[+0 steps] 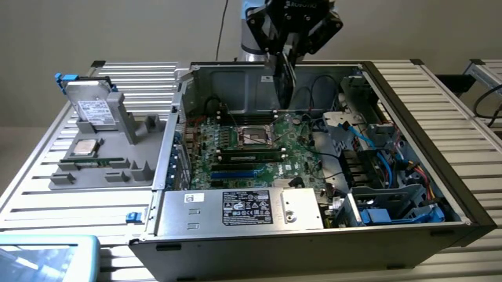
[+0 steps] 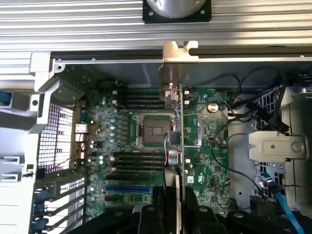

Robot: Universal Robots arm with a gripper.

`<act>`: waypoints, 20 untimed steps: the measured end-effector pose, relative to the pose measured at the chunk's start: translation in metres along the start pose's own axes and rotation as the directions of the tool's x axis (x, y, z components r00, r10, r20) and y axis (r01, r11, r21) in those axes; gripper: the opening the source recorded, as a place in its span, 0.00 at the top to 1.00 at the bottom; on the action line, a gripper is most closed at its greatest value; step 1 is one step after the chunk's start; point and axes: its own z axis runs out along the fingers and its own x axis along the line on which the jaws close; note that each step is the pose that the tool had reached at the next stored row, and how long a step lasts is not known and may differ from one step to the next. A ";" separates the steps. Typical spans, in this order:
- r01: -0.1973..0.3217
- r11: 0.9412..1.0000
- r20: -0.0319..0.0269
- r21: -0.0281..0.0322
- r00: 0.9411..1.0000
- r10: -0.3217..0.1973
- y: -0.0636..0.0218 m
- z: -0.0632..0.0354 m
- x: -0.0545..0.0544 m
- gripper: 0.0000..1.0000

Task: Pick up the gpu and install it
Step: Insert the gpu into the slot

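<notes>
Black robot hand (image 1: 285, 51) hung over the far part of an open grey metal computer case (image 1: 462, 205). Its fingers were pressed against the two faces of the gpu (image 1: 284, 82), a thin flat green expansion card with a black cooler face, pinching it by one end. The card hung upright and edge-on below the hand, inside the case. It was above the green motherboard (image 1: 235, 144) and close to the board's square silver processor socket (image 1: 255, 136). Whether its lower end touched the board could not be told. In the wrist view the card ran as a thin line away from the fingers (image 2: 151, 219), and its narrow silver metal end bracket (image 2: 179, 51) showed against the rim of the case wall.

Nearest the exterior camera, a pale blue-framed screen corner (image 1: 47, 258) sat at the exterior view's left. Behind it, a silver power supply box (image 1: 302, 208) with a black label sat at the near end of the case. Beyond that lay the motherboard, with blue cables (image 1: 365, 138) toward the exterior view's right. On the slatted aluminium surface (image 1: 39, 194), to the exterior view's left of the case, stood a grey plastic holder tray (image 1: 149, 158). A silver boxy hard drive (image 1: 90, 108) with a white label stood upright at the tray's far end.
</notes>
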 end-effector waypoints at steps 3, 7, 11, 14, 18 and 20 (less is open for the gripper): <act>0.054 0.999 -0.007 0.000 0.999 -0.054 0.0000 0.0000 0.000 0.72; 0.126 0.992 -0.017 -0.004 0.992 -0.127 0.0000 0.0001 0.000 0.72; 0.191 0.982 -0.025 -0.005 0.981 -0.191 -0.0001 0.0006 0.000 0.72; 0.244 0.970 -0.031 -0.005 0.969 -0.244 -0.0001 0.0009 0.000 0.72; 0.313 0.950 -0.040 -0.006 0.949 -0.313 -0.0002 0.0015 0.000 0.72; 0.347 0.938 -0.045 -0.007 0.937 -0.347 -0.0003 0.0022 0.000 0.72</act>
